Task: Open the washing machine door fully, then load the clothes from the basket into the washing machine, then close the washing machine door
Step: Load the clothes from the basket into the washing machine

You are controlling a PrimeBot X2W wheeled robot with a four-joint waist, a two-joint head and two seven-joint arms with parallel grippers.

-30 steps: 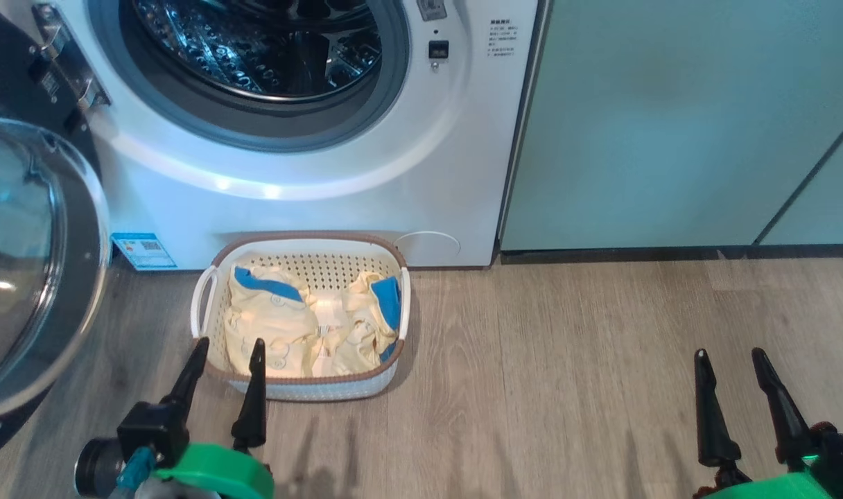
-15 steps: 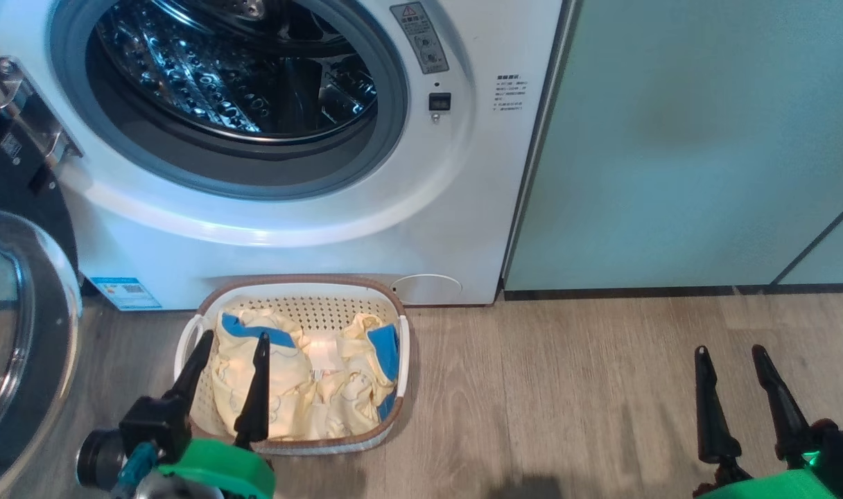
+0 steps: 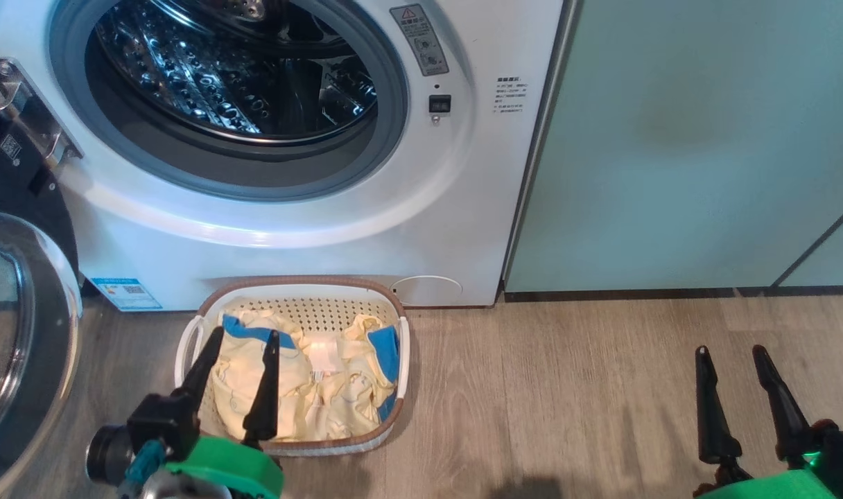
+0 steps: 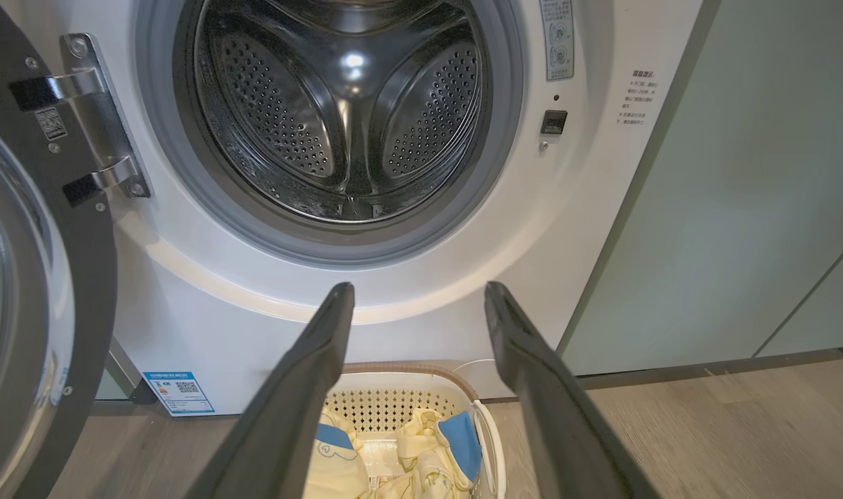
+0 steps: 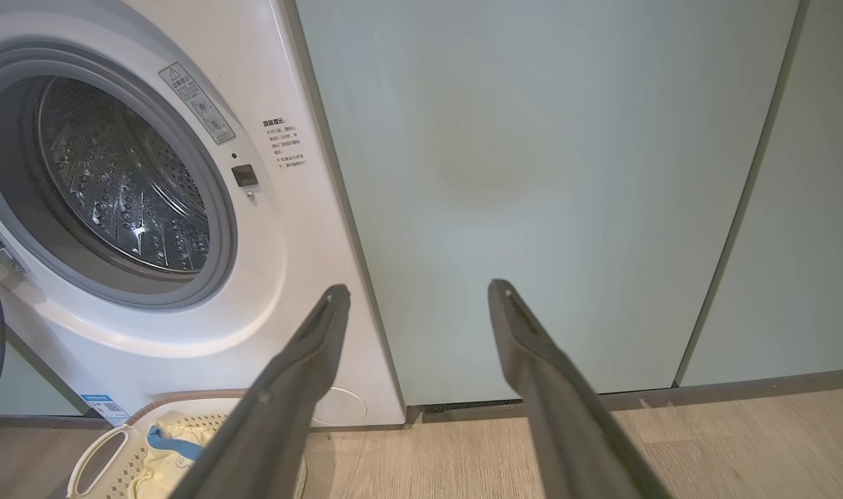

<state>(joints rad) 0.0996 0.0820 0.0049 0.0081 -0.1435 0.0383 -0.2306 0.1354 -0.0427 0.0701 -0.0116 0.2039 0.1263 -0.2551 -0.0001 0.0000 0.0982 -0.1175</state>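
**Head view.** Washing machine (image 3: 310, 235): white front-loader at upper left, grey-ringed mouth, steel drum (image 3: 234, 69) open to view. Washing machine door (image 3: 19, 333): glossy black w/ bulging clear glass, swung out on hinge (image 3: 30, 107) at machine's left, standing at frame's left edge. Basket (image 3: 303, 282): cream, perforated, brown rim, white loop handles, on wood-look floor (image 3: 567, 402) just before machine's lower front. Clothes (image 3: 324, 395): pale yellow w/ blue patches, crumpled inside basket, paper label showing btwn them. L gripper (image 3: 245, 333): over basket's near-left part, fingers spread, nothing held. They hide part of the clothes; contact w/ clothes cannot be told. R gripper (image 3: 729, 351): lower right, over floor, well apart from basket, fingers spread, empty. Pale green cabinets (image 3: 671, 138) adjoin machine on its right.

**Left wrist view.** Fingers wide apart, nothing btwn them, pointing at machine's lower front. Drum seen straight on, w/ perforated walls and raised ribs. Door at left edge, hinge brackets beside it. Basket low in frame btwn the fingers, clothes inside, blue patch to the right. Small blue label (image 4: 177, 392) low on machine's left.

**Right wrist view.** Fingers wide apart, empty, pointing at cabinet panel. Machine at left, w/ warning sticker (image 5: 198, 104) and printed text beside mouth. Basket corner w/ handle and clothes at lower left, partly behind one finger
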